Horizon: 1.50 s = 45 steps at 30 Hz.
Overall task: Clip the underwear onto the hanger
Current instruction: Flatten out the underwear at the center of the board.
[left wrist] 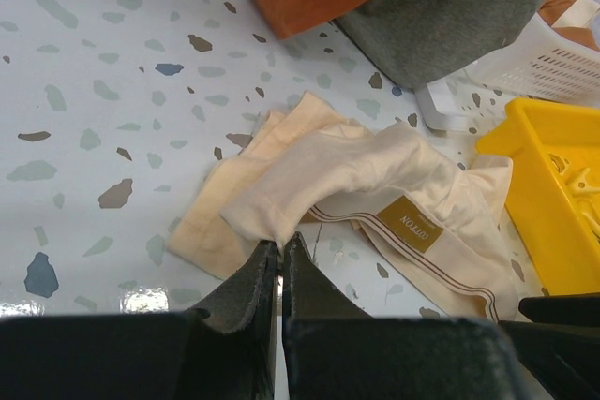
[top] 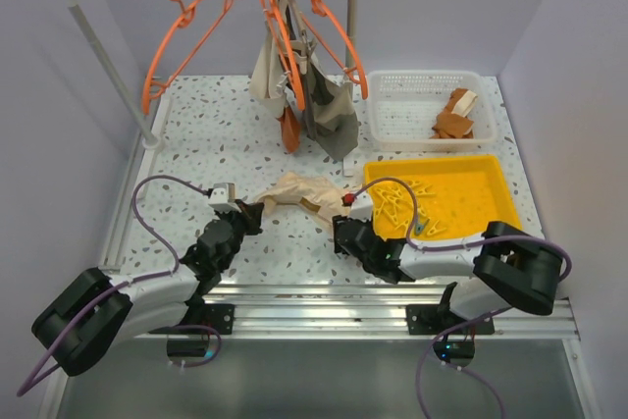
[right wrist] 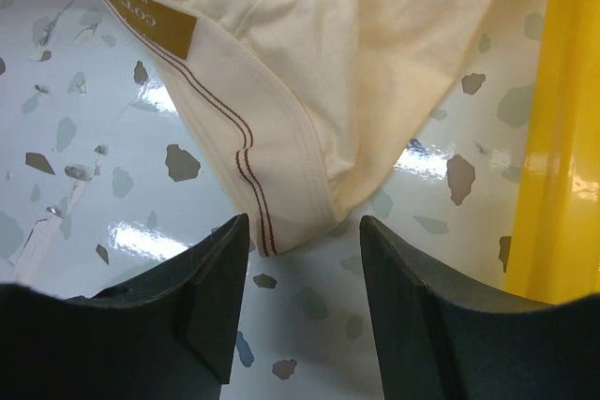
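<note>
The cream underwear point(top: 299, 191) lies crumpled on the speckled table between my two arms. My left gripper point(top: 250, 211) is shut on a fold at its left edge; in the left wrist view the jaws point(left wrist: 279, 243) pinch the cloth point(left wrist: 375, 175) right at the tips. My right gripper point(top: 343, 230) stands open at the garment's near right corner. In the right wrist view the striped waistband corner point(right wrist: 281, 194) reaches just in between the fingertips point(right wrist: 305, 231). An empty orange hanger point(top: 186, 41) hangs on the rail at back left.
Two more orange hangers point(top: 334, 22) on the rail carry a dark grey garment point(top: 329, 110) and a rust-orange cloth point(top: 288, 132). A yellow tray point(top: 496, 179) of clips sits right beside my right gripper. A white basket point(top: 422, 80) stands behind it.
</note>
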Motion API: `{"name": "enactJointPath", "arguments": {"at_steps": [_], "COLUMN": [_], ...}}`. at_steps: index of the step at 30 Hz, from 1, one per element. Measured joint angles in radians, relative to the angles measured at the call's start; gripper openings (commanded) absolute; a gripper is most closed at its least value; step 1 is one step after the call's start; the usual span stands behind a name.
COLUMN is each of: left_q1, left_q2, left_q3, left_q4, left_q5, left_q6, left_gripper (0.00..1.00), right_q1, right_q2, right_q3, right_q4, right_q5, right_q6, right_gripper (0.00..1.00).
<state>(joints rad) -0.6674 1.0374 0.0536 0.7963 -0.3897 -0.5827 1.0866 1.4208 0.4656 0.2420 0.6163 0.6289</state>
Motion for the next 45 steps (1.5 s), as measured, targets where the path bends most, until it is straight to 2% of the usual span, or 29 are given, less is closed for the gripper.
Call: {"name": "enactJointPath", "arguments": {"at_steps": [6,13,16,17,19,25,32,36,40,45], "left_q1": [0.000,0.000,0.000,0.000,0.000,0.045,0.107,0.122,0.153,0.286], "left_q2": [0.000,-0.016,-0.040,-0.047,-0.063,-0.143,-0.272,-0.327,-0.305,-0.191], "left_q3": [0.000,0.000,0.000,0.000,0.000,0.004,0.062,0.097,0.142,0.182], "left_q4": [-0.002,-0.011,-0.020,-0.021,-0.029,-0.123,-0.249,-0.283,-0.297,-0.253], "left_q5": [0.000,0.000,0.000,0.000,0.001,0.058,0.193,0.278,0.376,0.558], "left_q6": [0.000,0.000,0.000,0.000,0.000,0.006,0.019,0.018,0.016,-0.013], "left_gripper": [0.00,0.00,0.00,0.00,0.00,0.00,0.00,0.00,0.00,0.00], "right_q1": [0.023,0.026,0.026,0.026,0.026,0.026,0.026,0.026,0.025,-0.003], "right_q2": [0.037,0.069,0.085,0.090,0.093,0.041,-0.241,-0.328,-0.327,-0.328], "right_q3": [0.000,0.008,0.015,0.017,0.023,0.050,0.145,0.216,0.251,0.266], "right_q4": [0.013,0.043,0.052,0.051,0.046,-0.076,-0.283,-0.335,-0.360,-0.358], "right_q5": [-0.006,0.023,0.039,0.045,0.048,0.066,0.116,0.146,0.171,0.176], "right_q6": [0.019,0.018,0.014,0.012,0.011,-0.015,-0.098,-0.163,-0.210,-0.269], "right_gripper": [0.54,0.45,0.25,0.09,0.00,0.00,0.00,0.00,0.00,0.00]}}
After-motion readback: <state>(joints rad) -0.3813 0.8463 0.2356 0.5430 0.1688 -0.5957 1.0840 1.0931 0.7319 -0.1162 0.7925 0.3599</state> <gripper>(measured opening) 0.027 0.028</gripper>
